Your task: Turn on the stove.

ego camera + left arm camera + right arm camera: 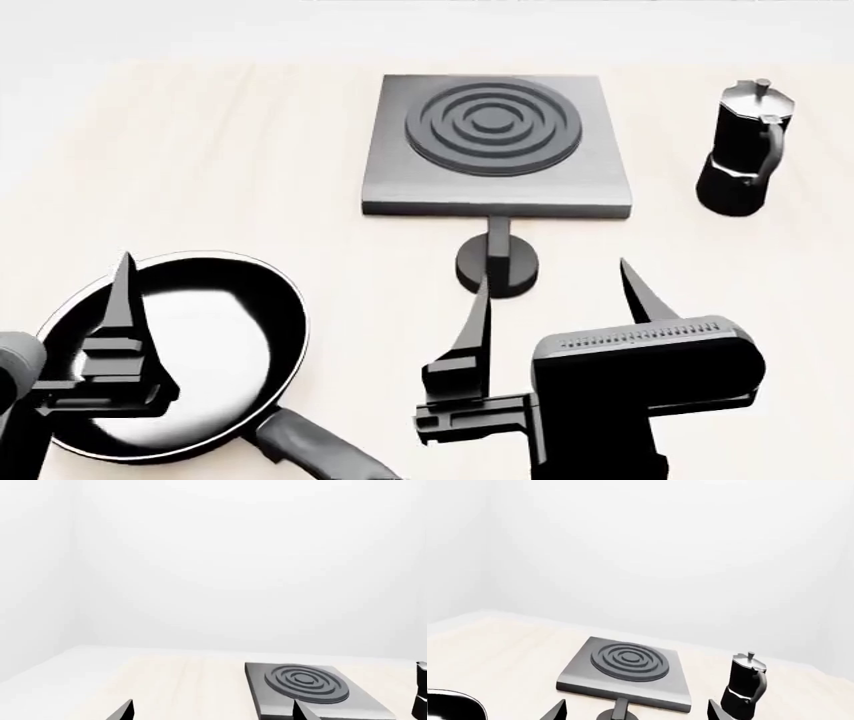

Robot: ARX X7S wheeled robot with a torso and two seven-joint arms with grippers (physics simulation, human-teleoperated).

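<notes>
The stove (494,150) is a flat square dark-grey slab with a raised ring burner, lying on the pale wooden table. Its round black knob (498,265) sits just in front of the slab's near edge. My right gripper (553,272) is open and empty, a little in front of the knob and slightly to its right. In the right wrist view the knob (619,713) lies between the tips of the right gripper (636,706), with the stove (627,667) beyond. My left gripper (213,711) is open and empty. Only one of its fingers (127,310) shows in the head view, above the frying pan. The stove (307,685) is ahead near one tip.
A black frying pan (174,350) lies at the near left, its handle pointing toward me. A black moka pot (745,150) stands to the right of the stove and also shows in the right wrist view (746,685). White walls stand beyond the table's far edge.
</notes>
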